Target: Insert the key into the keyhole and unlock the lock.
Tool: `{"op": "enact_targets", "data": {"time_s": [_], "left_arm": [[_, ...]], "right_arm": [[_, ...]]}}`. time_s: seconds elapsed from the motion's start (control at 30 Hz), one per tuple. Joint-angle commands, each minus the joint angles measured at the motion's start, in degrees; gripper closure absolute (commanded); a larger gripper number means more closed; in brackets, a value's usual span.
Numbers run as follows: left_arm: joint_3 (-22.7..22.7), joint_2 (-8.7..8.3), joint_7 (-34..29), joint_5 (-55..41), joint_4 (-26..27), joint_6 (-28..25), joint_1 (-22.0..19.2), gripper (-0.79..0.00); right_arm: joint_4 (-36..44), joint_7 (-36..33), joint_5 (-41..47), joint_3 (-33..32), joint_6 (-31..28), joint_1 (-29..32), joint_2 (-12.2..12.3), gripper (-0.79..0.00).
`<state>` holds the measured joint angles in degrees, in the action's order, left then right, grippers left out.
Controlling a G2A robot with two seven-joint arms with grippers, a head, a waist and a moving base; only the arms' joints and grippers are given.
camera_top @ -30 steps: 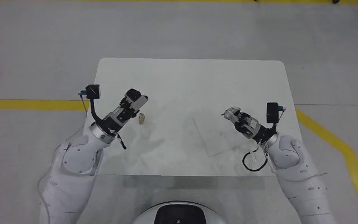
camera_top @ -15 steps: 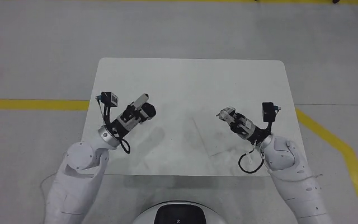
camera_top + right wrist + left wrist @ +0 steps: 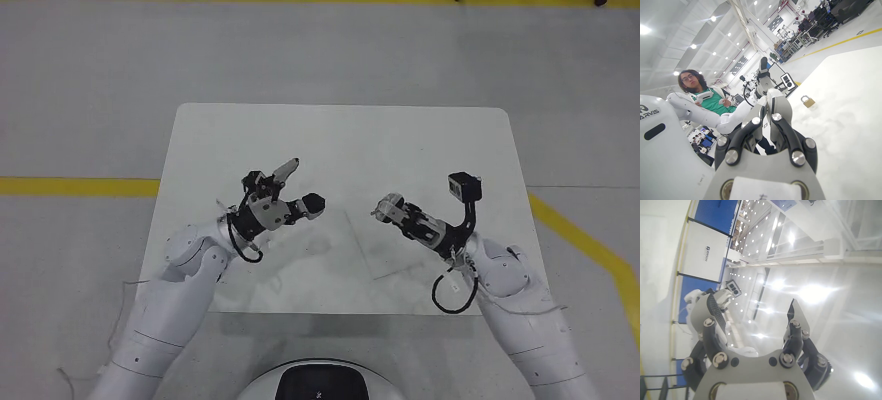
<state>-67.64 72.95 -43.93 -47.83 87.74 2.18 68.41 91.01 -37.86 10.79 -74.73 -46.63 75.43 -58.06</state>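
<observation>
A brass padlock (image 3: 808, 102) with a silver shackle lies on the white table (image 3: 400, 140); in the top view the left arm covers it. My left gripper (image 3: 303, 184) hangs above the table's left-centre, turned upward and open, with nothing between its fingers (image 3: 714, 308). My right gripper (image 3: 383, 208) is held over the right-centre, pointing toward the left arm. Its fingers (image 3: 779, 106) are pressed together on a thin brass sliver, the key, of which little shows. The padlock is well beyond the right gripper's tips.
Faint lines meeting at a corner mark the table between the arms. The far half of the table is bare white surface. A yellow floor line (image 3: 70, 186) runs past both sides of the table.
The left arm swung right toward the table's middle and rolled its open gripper upward, now covering the padlock in the top view. The right gripper crept slightly left.
</observation>
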Motion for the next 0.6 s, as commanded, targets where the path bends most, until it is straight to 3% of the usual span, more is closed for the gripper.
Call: {"op": "enact_targets", "data": {"time_s": [0.0, 0.2, 0.37, 0.5, 0.57], "left_arm": [[1.64, 0.17, -0.19, 4.49, -0.68, -3.7, -0.51, -0.646], [5.79, 0.74, -0.93, 12.28, -1.86, -10.6, -1.87, -0.554], [8.13, 1.02, -1.25, 17.46, -2.56, -14.08, -2.43, -0.526], [8.63, 1.19, -0.63, 18.08, -2.82, -14.82, -2.66, -0.394], [8.67, 1.27, -0.03, 18.33, -3.02, -15.06, -2.88, -0.382]], "right_arm": [[0.07, -0.33, 0.34, -0.03, 0.92, -0.17, 0.03, 0.0], [-0.47, 2.0, -4.36, 0.26, 4.39, -1.04, -0.2, 0.0], [-0.93, 2.98, -5.65, 1.54, 4.83, -1.53, -0.52, 0.0], [-1.48, 3.05, -5.91, 1.89, 4.55, -1.74, -0.62, 0.0], [-1.7, 2.65, -5.32, 2.07, 4.31, -1.73, -0.64, 0.0]]}}
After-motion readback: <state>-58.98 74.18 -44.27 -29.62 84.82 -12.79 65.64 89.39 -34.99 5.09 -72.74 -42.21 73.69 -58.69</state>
